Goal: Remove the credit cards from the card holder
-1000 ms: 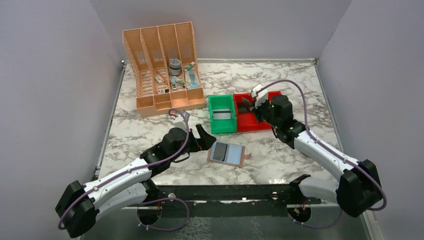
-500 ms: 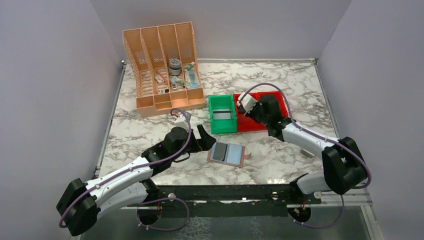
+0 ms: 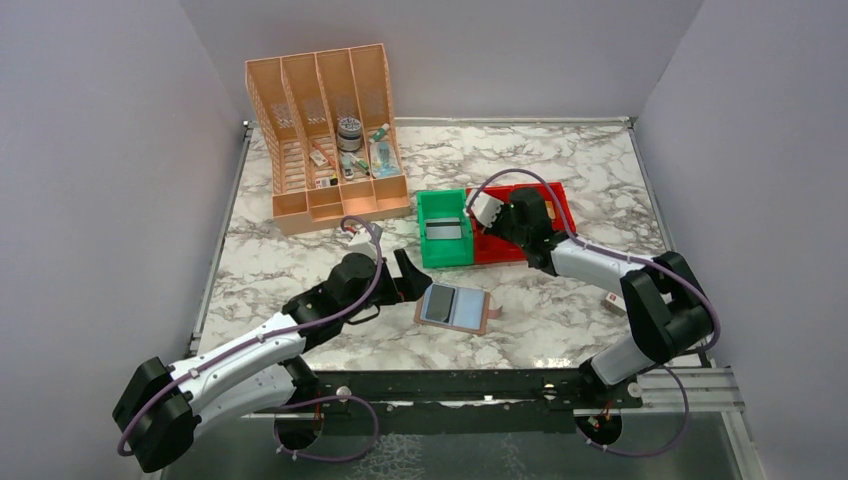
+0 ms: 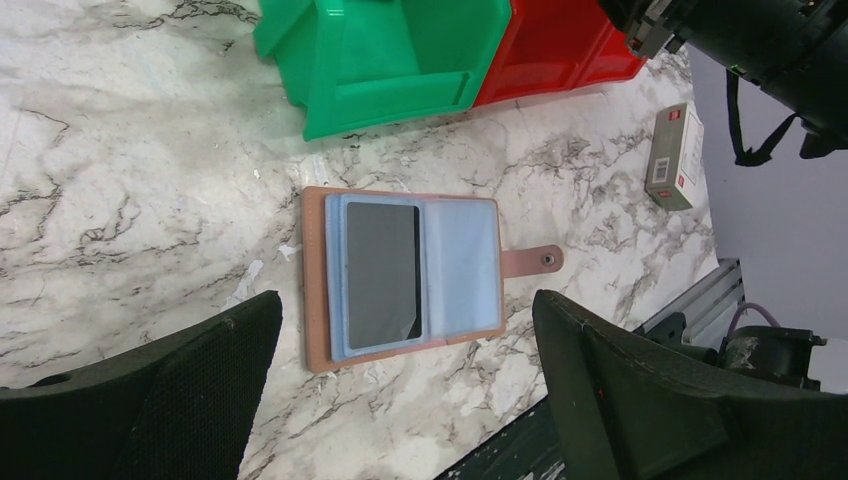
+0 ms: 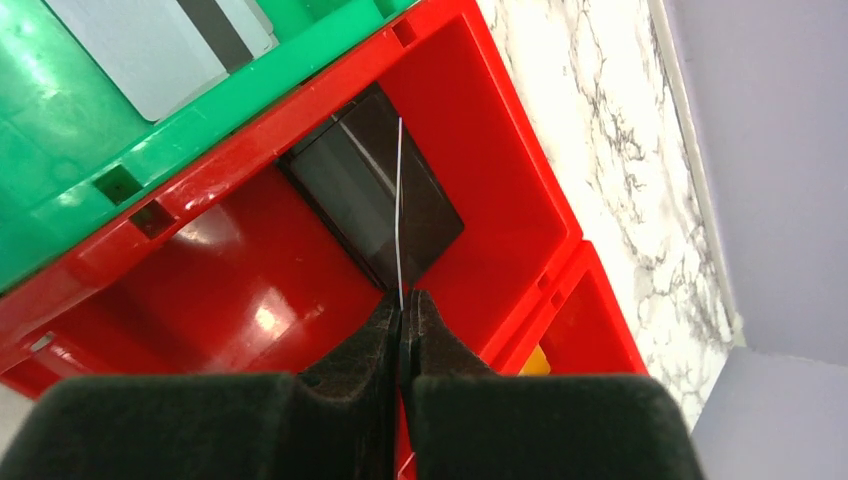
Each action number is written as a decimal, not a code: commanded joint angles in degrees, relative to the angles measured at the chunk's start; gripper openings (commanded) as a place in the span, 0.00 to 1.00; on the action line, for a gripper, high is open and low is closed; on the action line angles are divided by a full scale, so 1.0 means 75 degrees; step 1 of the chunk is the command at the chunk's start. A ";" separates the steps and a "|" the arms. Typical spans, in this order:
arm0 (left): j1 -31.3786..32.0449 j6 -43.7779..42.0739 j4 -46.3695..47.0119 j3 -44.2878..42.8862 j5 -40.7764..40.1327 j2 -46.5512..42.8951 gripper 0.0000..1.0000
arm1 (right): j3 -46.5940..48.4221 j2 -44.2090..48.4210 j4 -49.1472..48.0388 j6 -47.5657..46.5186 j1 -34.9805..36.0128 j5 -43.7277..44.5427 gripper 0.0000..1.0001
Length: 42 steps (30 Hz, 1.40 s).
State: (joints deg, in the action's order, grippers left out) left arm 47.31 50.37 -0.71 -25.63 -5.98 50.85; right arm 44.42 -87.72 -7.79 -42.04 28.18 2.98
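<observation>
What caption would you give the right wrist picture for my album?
Right gripper pinches a thin card edge-on over the red bin, where another dark card lies.

**Count: four cards, one holder, one green bin, one organiser, one box**

Two dark credit cards lie face-up: one card (image 4: 381,272) in the open card holder (image 4: 470,262), and a second card (image 5: 345,185) flat in the red bin (image 5: 250,290). A third, edge-on card (image 5: 399,200) is pinched in the right gripper (image 5: 402,300). A fourth, striped card (image 5: 150,50), light grey, lies in the single green bin (image 4: 380,90). The red plastic has two compartments; whether it is one bin or two is unclear. One four-slot organiser (image 3: 340,210) stands near the far left corner of the table (image 3: 560,160), and one white box (image 4: 675,155) lies near its right edge.
</observation>
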 commanded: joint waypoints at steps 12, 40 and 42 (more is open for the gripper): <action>-0.0027 0.0020 -0.0077 -0.0234 -0.0047 -0.0085 0.99 | 0.0481 -0.0972 -0.1342 -0.1179 -0.0017 -0.0075 0.01; -0.0035 0.0060 0.0191 -0.0234 0.0341 0.0321 0.99 | 0.0668 -0.1577 -0.0805 -0.1293 -0.0219 -0.0674 0.17; -0.0027 0.0037 0.0211 -0.0245 0.0368 0.0363 0.99 | 0.0673 -0.1560 -0.0731 -0.1306 -0.0229 -0.0738 0.18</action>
State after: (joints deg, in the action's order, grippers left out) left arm 47.31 50.87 -0.91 -25.80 -5.08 52.99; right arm 48.36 -99.00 -13.63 -52.14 26.87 -0.58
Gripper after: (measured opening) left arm 0.992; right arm 0.170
